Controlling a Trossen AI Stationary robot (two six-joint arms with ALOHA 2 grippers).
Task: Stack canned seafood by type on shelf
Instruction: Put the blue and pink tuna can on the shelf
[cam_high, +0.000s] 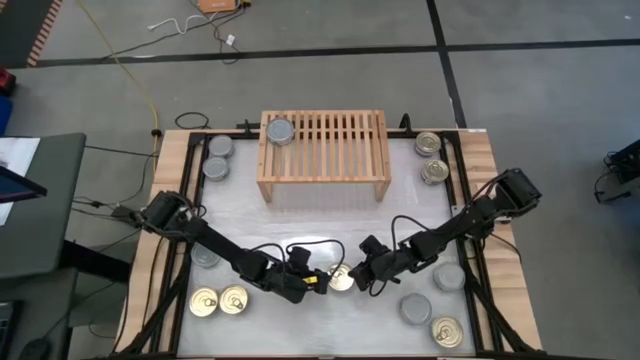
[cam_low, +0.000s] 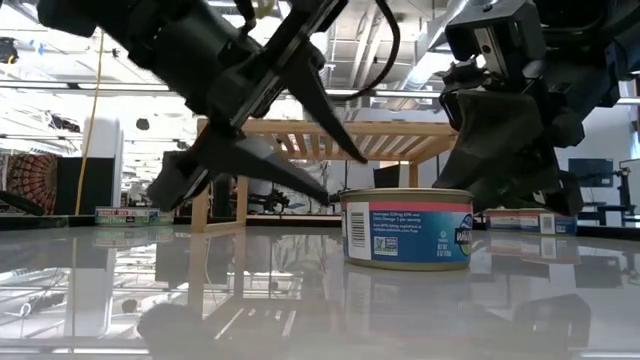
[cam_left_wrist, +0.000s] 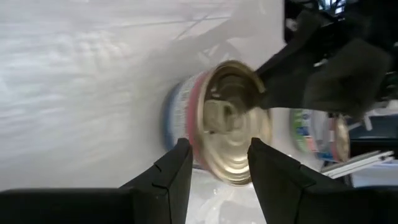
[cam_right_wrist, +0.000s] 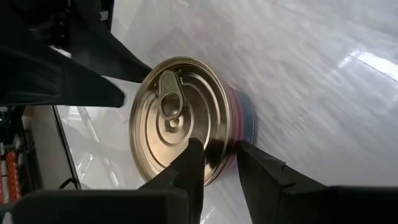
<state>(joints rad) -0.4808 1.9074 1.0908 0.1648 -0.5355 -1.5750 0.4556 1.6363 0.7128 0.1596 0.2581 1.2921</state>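
Right now you are looking at both arms reaching inward to meet over the near middle of the table (cam_high: 320, 215), each stretched low from its outer side. Your left gripper (cam_high: 312, 281) is sitting just beside a gold pull-ring tin (cam_high: 341, 278), fingers (cam_left_wrist: 177, 163) parted and pointing at its rim without closing on it. Your right gripper (cam_high: 358, 277) is approaching the same tin from the other side, its fingers (cam_right_wrist: 189, 163) spread slightly, one over the lid's edge and one beside the wall, not clamping. That tin is standing upright on its flat base, lid up, label band (cam_low: 408, 238) facing the low camera. Nearer the front edge, more tins (cam_high: 219, 300) are lying flat to either side. Farther back, the shelf (cam_high: 322, 152) is standing across the table's far middle, one silver-topped tin (cam_high: 280, 131) resting on its slats at the left end, with other tins (cam_high: 430, 157) grouped beside each leg.
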